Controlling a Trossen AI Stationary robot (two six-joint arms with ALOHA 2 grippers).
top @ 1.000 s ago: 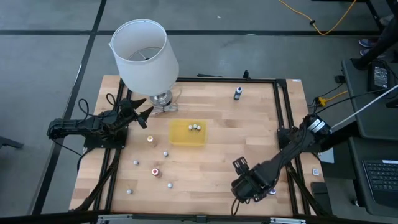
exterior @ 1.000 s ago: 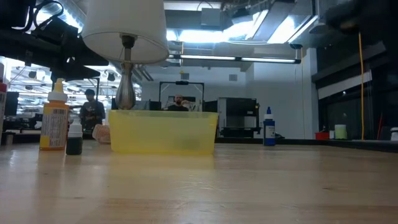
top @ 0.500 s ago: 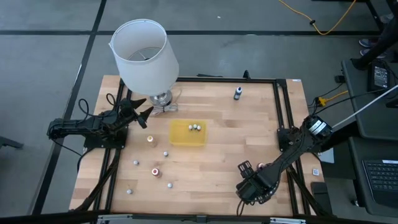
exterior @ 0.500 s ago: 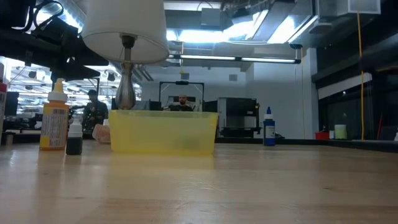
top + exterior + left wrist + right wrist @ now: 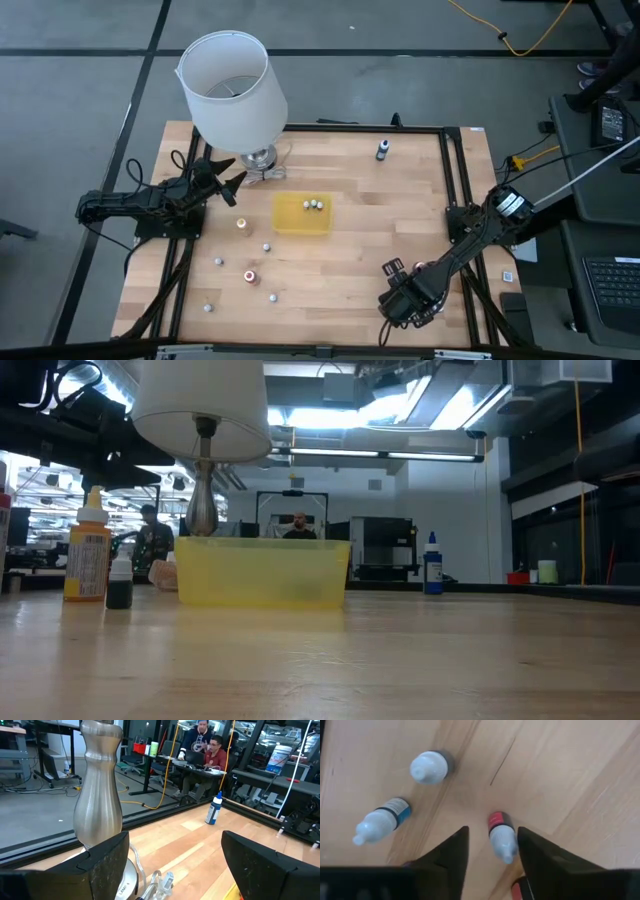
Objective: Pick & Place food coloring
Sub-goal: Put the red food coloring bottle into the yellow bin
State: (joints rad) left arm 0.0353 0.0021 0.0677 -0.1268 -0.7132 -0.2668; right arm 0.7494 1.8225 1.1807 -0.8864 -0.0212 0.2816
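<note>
While the left gripper (image 5: 228,180) is waiting at the bench's (image 5: 400,215) left edge beside the lamp base (image 5: 98,795), its fingers (image 5: 102,862) are standing spread with nothing between them. Just right of it, several food coloring bottles are standing scattered on the wood: an orange-topped one (image 5: 241,224), a red-topped one (image 5: 249,276), and small whitish ones (image 5: 267,247) around them. Three more bottles (image 5: 314,205) are already lying in the yellow tray (image 5: 290,225) at the bench's middle, and a blue-capped bottle (image 5: 382,150) is standing alone near the far edge.

Farther right, the right gripper (image 5: 405,300) is hanging low over the near right corner, where a red-banded bottle (image 5: 499,836) is standing upright. Its fingers (image 5: 446,860) are closing and flanking that bottle, apparently without touching it; two other bottles, one of them blue-banded (image 5: 380,822), are standing close by.

Judging from this, the step in hand is the grasp of the red-banded bottle. Doing it well likely means lowering until the fingertips are nearly brushing the wood, centring on the body rather than the tapering nozzle, and closing gently so the round bottle is not tipping over.
</note>
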